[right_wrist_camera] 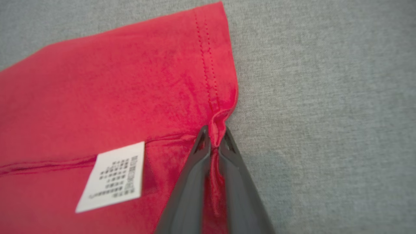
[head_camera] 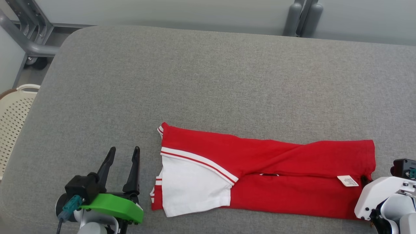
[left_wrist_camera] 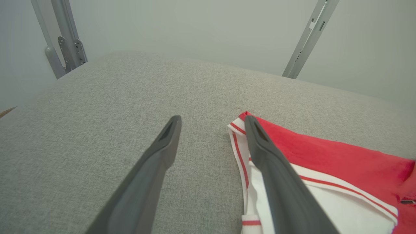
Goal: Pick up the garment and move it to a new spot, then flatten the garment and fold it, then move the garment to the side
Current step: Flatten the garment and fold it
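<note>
The garment (head_camera: 292,175) is a red shirt folded lengthwise into a long, narrow band. It lies flat along the near part of the grey padded surface (head_camera: 208,81), its length running from left to right. At its left end a white panel (head_camera: 191,185) edged with red-and-white striped trim (head_camera: 198,161) lies on top. Near the right end sit a white care label (head_camera: 347,181) and the stitched hem (right_wrist_camera: 208,65), where a small fold of red cloth is puckered up off the surface.
</note>
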